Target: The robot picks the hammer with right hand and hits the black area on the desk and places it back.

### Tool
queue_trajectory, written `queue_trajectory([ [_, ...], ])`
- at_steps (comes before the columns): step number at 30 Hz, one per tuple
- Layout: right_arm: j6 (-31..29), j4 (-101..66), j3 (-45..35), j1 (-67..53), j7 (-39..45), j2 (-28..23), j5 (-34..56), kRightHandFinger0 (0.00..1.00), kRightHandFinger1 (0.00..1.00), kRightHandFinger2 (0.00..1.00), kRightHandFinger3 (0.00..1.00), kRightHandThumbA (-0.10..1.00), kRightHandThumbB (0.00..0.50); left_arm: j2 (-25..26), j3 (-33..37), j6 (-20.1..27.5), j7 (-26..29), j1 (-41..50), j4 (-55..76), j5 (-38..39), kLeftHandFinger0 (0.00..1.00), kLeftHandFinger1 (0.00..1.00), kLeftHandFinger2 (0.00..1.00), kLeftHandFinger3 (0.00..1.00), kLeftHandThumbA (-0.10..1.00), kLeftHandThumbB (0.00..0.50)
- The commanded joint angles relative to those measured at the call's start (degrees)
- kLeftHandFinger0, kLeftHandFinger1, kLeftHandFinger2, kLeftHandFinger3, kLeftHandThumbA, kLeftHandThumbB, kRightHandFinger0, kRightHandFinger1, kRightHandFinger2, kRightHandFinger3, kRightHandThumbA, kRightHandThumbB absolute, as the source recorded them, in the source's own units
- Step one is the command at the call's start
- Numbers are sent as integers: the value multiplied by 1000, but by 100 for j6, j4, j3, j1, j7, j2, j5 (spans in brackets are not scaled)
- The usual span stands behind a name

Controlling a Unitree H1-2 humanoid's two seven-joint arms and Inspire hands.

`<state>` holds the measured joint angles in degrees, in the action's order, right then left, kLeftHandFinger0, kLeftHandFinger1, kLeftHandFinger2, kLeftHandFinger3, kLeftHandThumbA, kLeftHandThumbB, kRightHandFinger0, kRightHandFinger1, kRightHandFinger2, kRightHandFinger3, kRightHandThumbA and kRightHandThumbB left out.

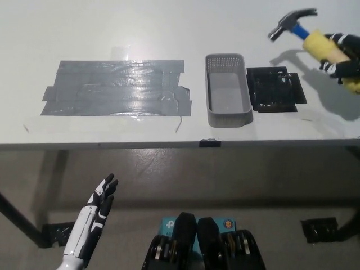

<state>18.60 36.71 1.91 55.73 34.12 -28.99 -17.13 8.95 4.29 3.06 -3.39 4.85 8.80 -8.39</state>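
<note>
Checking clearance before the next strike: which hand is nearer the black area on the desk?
Right. The right hand, holding the hammer, is raised just up and right of the black area. The left hand rests open below the desk's edge, far to the lower left.

There is one view only, from the robot's head. It looks steeply down on the white desk (169, 34), from rather far above, and also shows the floor (169, 180) under the desk's near edge.

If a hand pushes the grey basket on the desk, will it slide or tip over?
The grey basket would probably slide: it looks low and wide with a flat bottom. It seems empty with perforated walls, so likely light. Pushed rightward, it might reach the black area beside it.
</note>
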Motion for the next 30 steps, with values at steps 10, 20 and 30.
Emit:
queue_trajectory([
  [10, -1160, -952, -361, 8, -1393, -225, -150, 80, 501, 864, 836, -100, 135, 43, -33, 79, -64, -121, 209, 54, 1000, 1000, 1000, 1000, 1000, 0],
  [20, -2237, -1006, 695, -678, -1877, -395, -854, 50, 515, 884, 1000, -100, 110, 75, -51, 172, -35, -149, 197, -10, 1000, 1000, 1000, 1000, 1000, 0],
  [30, -2884, -565, 2492, -1312, -1999, -671, -2380, 97, 505, 781, 724, -100, 173, 82, -57, 116, -78, -92, 215, 22, 1000, 1000, 1000, 1000, 1000, 0],
])
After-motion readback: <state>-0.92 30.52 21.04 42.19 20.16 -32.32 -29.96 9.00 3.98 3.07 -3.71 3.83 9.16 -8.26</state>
